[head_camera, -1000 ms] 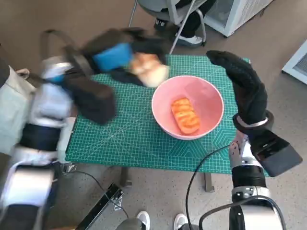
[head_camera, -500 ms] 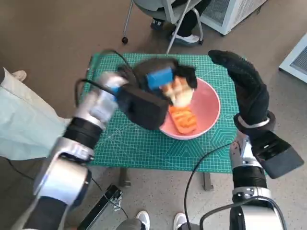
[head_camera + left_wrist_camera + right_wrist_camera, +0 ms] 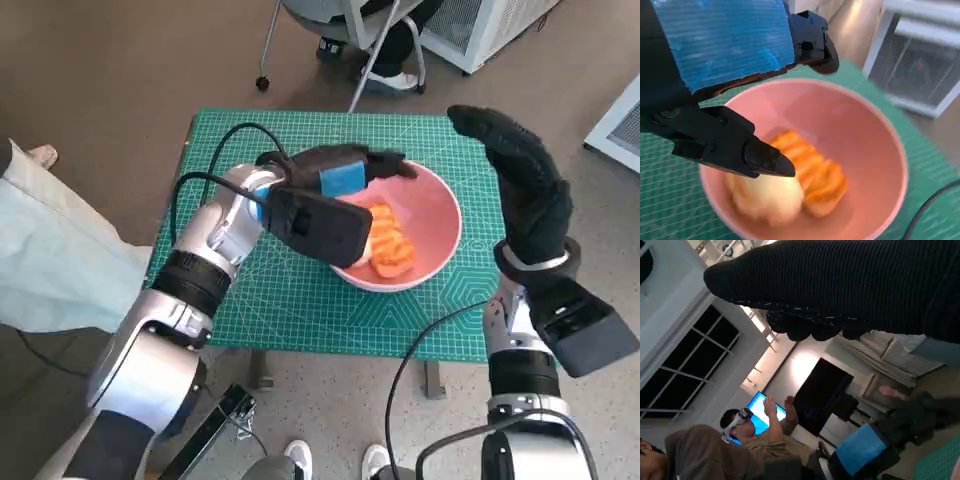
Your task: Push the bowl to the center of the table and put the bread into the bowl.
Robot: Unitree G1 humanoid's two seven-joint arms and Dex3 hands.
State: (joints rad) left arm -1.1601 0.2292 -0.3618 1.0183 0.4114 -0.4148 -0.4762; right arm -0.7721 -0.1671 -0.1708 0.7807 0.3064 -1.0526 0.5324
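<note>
The black left hand with blue tape over its back [image 3: 335, 185] hangs over the far-left part of the round pink bowl [image 3: 440, 250], its fingers [image 3: 730, 145] spread apart above the food with nothing between them. In the left wrist view a pale, rounded piece of bread [image 3: 765, 197] lies free on the floor of the bowl, just under those fingers and touching a second piece, an orange ridged bread roll [image 3: 392, 248] that sits toward the middle of the bowl. The bowl stands on the green gridded cutting mat [image 3: 280, 300] that covers the small table, a little to the right of the mat's middle. The right hand in the black knitted glove [image 3: 520, 190] is raised upright just beside the bowl's right rim, apart from it, fingers curved and close together, holding nothing. Black cables run along the left forearm [image 3: 215, 235]. In the right wrist view a person wearing a headset [image 3: 747, 427] sits in the background with one hand lifted.
</note>
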